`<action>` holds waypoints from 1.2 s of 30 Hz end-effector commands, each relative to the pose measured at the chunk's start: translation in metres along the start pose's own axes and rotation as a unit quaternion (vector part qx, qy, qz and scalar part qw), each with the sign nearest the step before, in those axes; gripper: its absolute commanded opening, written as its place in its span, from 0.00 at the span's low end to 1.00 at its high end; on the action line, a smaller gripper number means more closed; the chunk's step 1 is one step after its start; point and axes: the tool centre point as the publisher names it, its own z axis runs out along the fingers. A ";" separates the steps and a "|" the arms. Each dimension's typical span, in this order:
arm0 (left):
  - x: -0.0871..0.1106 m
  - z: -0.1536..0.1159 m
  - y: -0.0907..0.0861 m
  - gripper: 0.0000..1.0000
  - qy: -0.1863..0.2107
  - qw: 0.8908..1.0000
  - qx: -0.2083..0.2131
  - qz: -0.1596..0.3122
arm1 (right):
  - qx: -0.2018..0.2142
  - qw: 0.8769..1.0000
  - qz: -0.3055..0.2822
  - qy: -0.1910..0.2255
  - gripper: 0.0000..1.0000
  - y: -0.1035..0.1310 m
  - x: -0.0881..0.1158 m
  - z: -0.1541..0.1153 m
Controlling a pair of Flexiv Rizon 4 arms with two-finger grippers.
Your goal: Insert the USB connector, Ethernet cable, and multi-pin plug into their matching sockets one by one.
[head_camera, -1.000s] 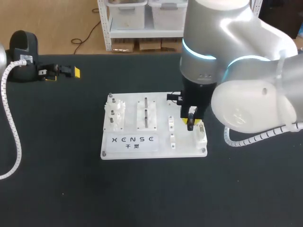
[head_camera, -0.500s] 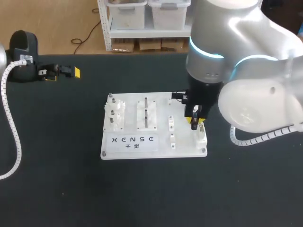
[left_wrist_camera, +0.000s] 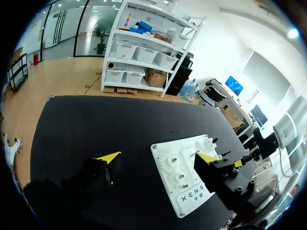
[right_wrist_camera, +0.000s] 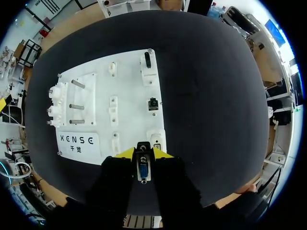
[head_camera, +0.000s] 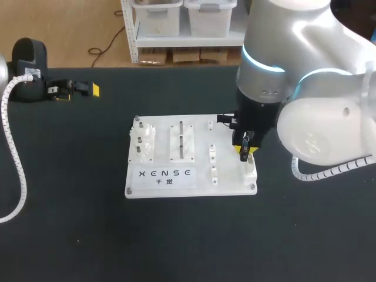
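A white board lies mid-table. My right gripper hangs over the board's right end, shut on the multi-pin plug. In the right wrist view the plug shows its blue pin face between the yellow tips of the gripper. Just ahead of it sits the multi-pin socket, then the Ethernet socket and the USB slot. My left gripper rests at the far left back of the table, open and holding nothing. Its own view shows the left gripper spread wide.
The board's left end carries white gears on posts, with a block holding three pegs beside them. Small white fixtures stand nearer the sockets. The left arm's ribbed white hose runs along the table's left side.
My right arm has shifted to the right, carrying the plug nearer the multi-pin socket. The left arm has stayed still.
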 end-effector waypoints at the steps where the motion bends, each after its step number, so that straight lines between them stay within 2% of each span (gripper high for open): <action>1: 0.000 0.000 0.000 1.00 0.000 1.000 0.000 0.000 | -0.001 1.000 0.000 -0.001 0.00 -0.001 0.000 0.000; 21: 0.000 0.000 0.000 1.00 0.000 1.000 0.000 0.000 | -0.001 1.000 0.000 -0.001 0.00 -0.001 0.000 0.000; 36: 0.000 0.000 0.000 1.00 0.000 1.000 0.000 0.000 | 0.002 1.000 -0.009 -0.004 0.00 -0.014 0.004 -0.004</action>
